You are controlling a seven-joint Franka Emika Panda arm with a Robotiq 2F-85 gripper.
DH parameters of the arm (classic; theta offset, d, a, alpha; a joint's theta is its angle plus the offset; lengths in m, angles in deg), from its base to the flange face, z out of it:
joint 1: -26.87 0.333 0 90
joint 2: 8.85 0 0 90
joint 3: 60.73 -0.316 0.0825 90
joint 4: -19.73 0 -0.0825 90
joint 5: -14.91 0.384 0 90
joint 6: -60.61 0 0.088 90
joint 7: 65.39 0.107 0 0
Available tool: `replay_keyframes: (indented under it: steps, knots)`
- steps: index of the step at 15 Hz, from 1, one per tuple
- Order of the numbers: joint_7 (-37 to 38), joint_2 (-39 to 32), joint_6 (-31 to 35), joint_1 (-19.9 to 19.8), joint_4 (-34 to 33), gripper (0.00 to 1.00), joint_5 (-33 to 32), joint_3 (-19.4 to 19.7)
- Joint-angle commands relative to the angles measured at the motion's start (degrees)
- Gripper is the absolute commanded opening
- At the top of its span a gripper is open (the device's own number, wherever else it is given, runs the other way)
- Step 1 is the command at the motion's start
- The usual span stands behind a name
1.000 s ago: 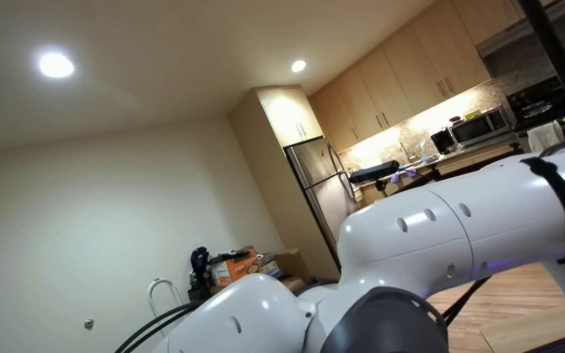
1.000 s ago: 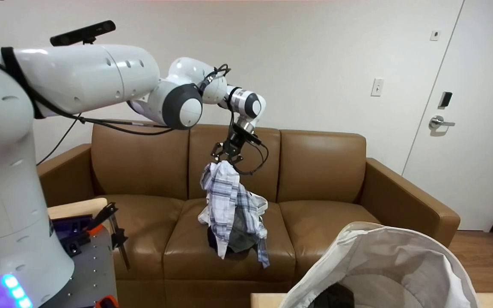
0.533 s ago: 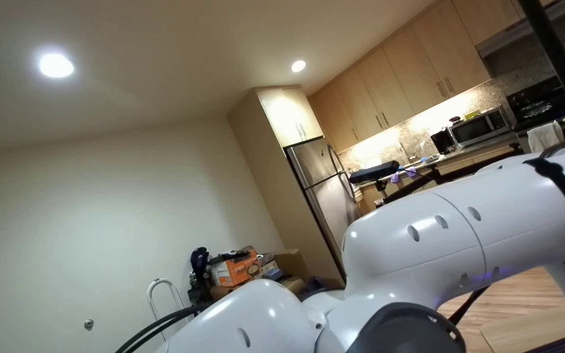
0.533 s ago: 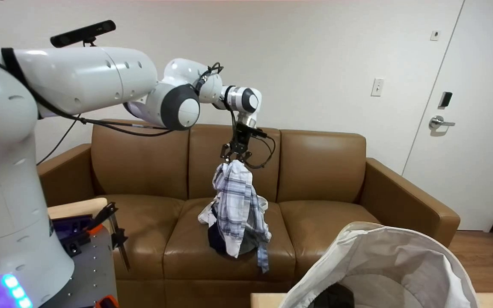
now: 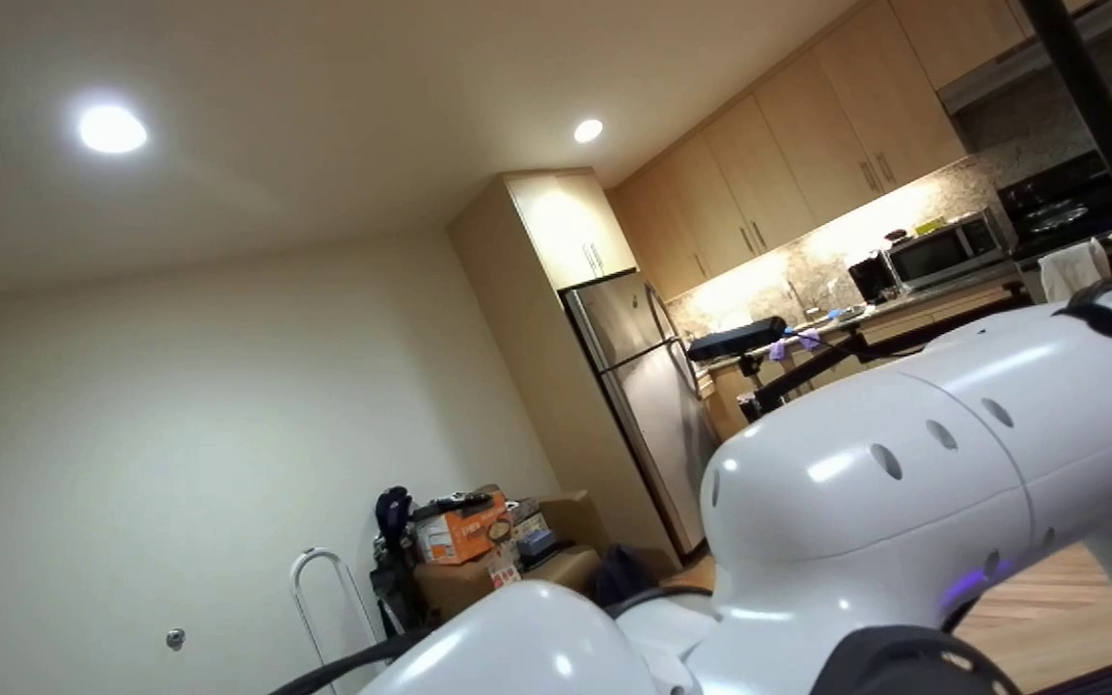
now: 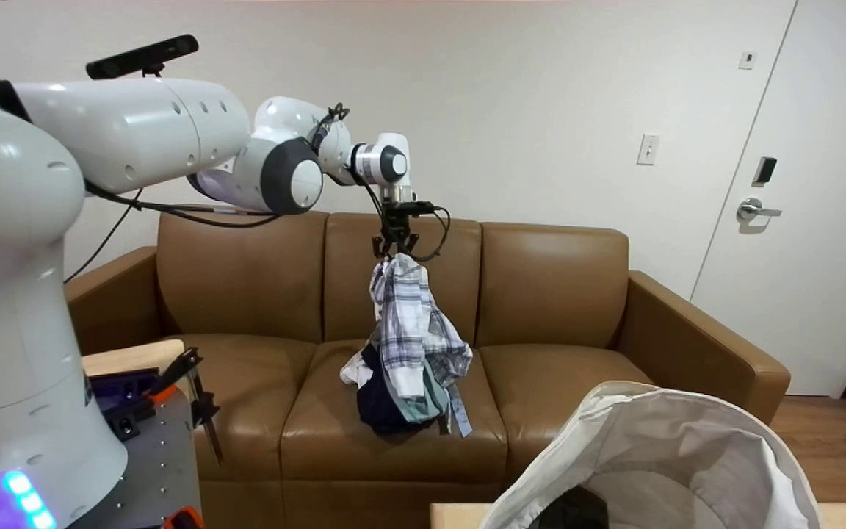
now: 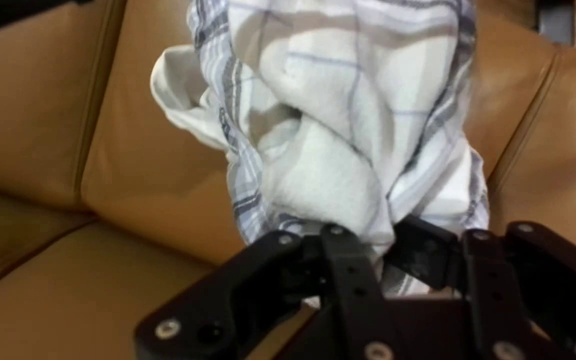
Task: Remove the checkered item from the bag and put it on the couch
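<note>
in an exterior view the white arm [image 6: 136,132] is stretched out nearly level from its upright base [image 6: 19,433]. beyond a dark-capped joint [image 6: 291,176] the wrist [image 6: 382,163] is bent, and the gripper [image 6: 393,255] points straight down. in the wrist view its black fingers [image 7: 353,275] are clamped, with the pads [image 7: 420,252] close together at the tips.

"What frames the wooden tabletop [image 6: 456,516]?"

"A white door [image 6: 834,147] with a lever handle [image 6: 763,212] stands beyond the far edge, toward the right corner, with brown floorboards [image 6: 845,455] showing past that corner. A light switch [image 6: 648,149] is mounted on the wall [image 6: 540,125], left of the door."

"And elsewhere?"

"In an exterior view, a steel refrigerator [image 5: 653,405] stands beneath pale cabinets [image 5: 570,227], a microwave [image 5: 942,258] sits on the counter [image 5: 963,280], and an orange box [image 5: 469,529] rests on a brown carton [image 5: 455,584]."
</note>
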Motion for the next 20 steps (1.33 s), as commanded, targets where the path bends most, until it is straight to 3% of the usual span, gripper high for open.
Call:
replay_keyframes:
  steps: [1,2,3,4,8,10,13,14,15,17,20]
  knots:
    - [0.75,-2.45,14.61,0.76,0.04,0.06,-0.16,-0.01]
    - [-0.63,-7.65,16.87,0.64,-6.38,0.06,-0.68,-0.33]
    - [-1.03,-9.11,21.2,0.45,-6.42,0.06,-0.51,-0.49]
    - [-0.33,-3.49,27.37,0.09,3.31,0.06,-0.7,-0.99]
    - [-1.3,-5.02,46.67,-1.05,9.97,0.06,0.83,-3.65]
    - [-4.76,-5.08,54.75,-1.98,16.77,0.06,3.1,-6.47]
    - [-10.66,-5.46,49.9,-4.15,21.47,0.06,3.41,-13.66]
    - [-9.71,-5.59,46.66,-3.92,22.24,0.08,3.02,-13.16]
    - [-9.3,-5.71,43.79,-3.84,22.93,0.4,2.8,-13.28]
    - [-8.38,-5.78,39.29,-3.23,23.44,0.45,1.87,-12.1]
    - [-8.49,-5.78,35.56,-2.89,23.03,0.66,1.02,-11.17]
